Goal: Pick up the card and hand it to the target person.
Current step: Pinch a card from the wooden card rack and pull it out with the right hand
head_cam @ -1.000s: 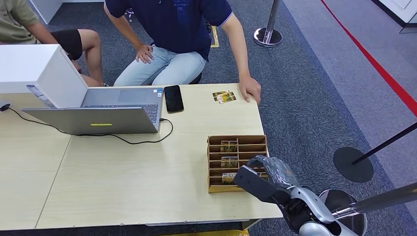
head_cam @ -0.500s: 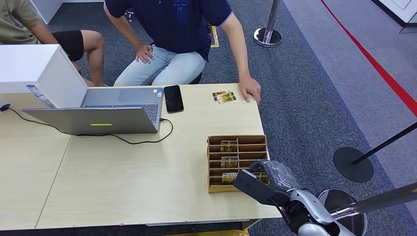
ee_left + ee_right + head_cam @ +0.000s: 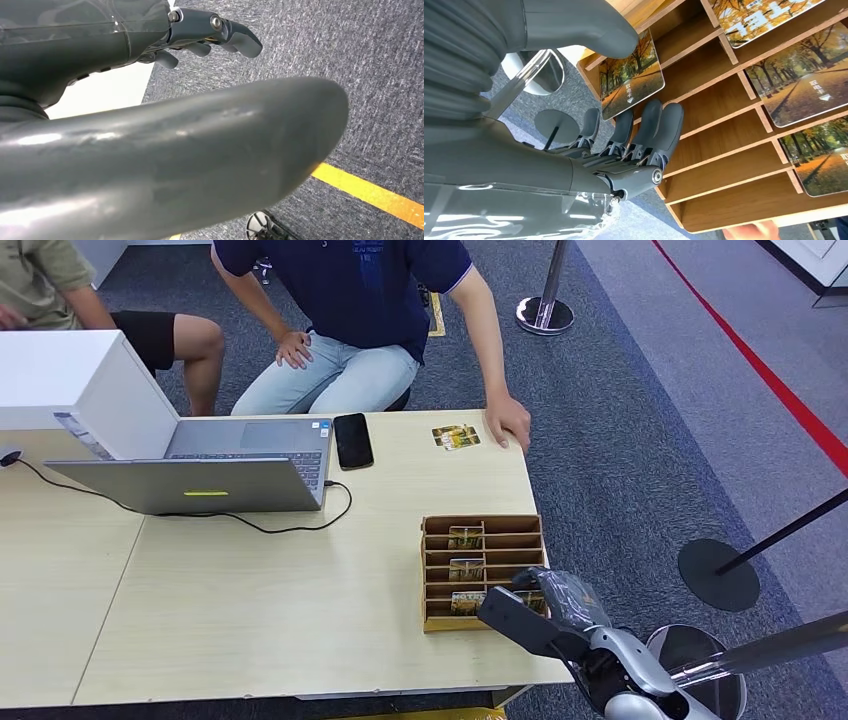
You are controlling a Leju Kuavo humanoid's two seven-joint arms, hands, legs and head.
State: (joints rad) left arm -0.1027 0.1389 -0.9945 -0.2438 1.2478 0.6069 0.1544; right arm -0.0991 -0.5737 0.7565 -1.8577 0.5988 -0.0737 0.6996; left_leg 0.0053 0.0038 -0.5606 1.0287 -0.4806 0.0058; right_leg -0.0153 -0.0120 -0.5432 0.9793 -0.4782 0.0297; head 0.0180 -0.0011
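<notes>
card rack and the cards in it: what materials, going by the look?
Card rack: thin wood or fibreboard, matte brown; faint grain and raw cut edges on the dividers.
Cards: likely glossy plastic or laminated card; thin, rounded corners, printed autumn-tree photo. The right hand pinches one card, which stays flat.

Open laptop point(image 3: 215, 465) beside black phone point(image 3: 353, 440); white box point(image 3: 75, 380) behind

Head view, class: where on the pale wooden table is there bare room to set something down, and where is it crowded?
Free: the wide stretch of pale wooden table between the black cable and the near edge, left of the brown slotted card rack. Crowded: the far side, with the open grey laptop, white box, black phone and a person's hand.
</notes>
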